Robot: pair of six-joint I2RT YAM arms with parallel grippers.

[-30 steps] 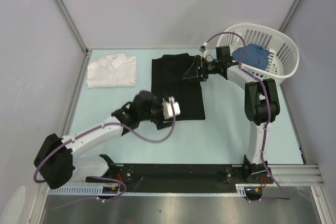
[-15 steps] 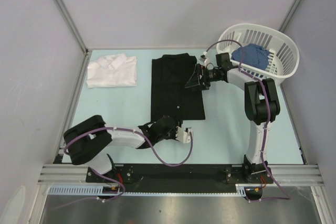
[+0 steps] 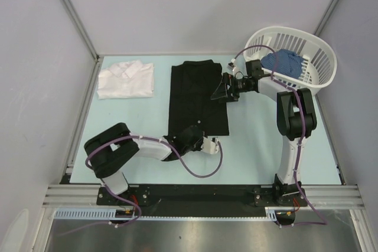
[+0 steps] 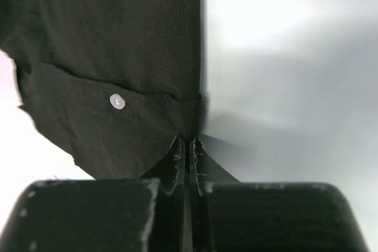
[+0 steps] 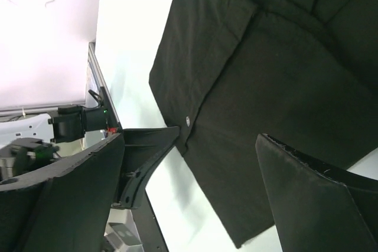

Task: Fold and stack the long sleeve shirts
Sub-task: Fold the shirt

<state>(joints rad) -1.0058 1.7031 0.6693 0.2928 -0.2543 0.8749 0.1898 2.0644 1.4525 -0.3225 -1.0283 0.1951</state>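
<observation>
The black long sleeve shirt (image 3: 198, 95) lies flat, folded into a long rectangle, in the middle of the table. My left gripper (image 3: 189, 135) sits low at its near hem. In the left wrist view, the left gripper (image 4: 189, 140) is shut, its tips pinching the middle of the black shirt's near hem. My right gripper (image 3: 220, 88) is open over the shirt's right edge. The black shirt (image 5: 277, 75) fills the right wrist view, with the right gripper (image 5: 218, 163) spread wide above it, holding nothing. The white shirt (image 3: 126, 79) lies folded at the far left.
A white slatted basket (image 3: 322, 63) stands at the far right corner with a blue cloth (image 3: 283, 62) inside it. The table's raised rail (image 3: 85, 104) runs along the left side. The left arm's cable (image 3: 201, 169) loops over the near table.
The left arm has swung from above the shirt down to its near hem, and its jaws have shut on the middle of the hem. The right gripper has shifted slightly right and stays open.
</observation>
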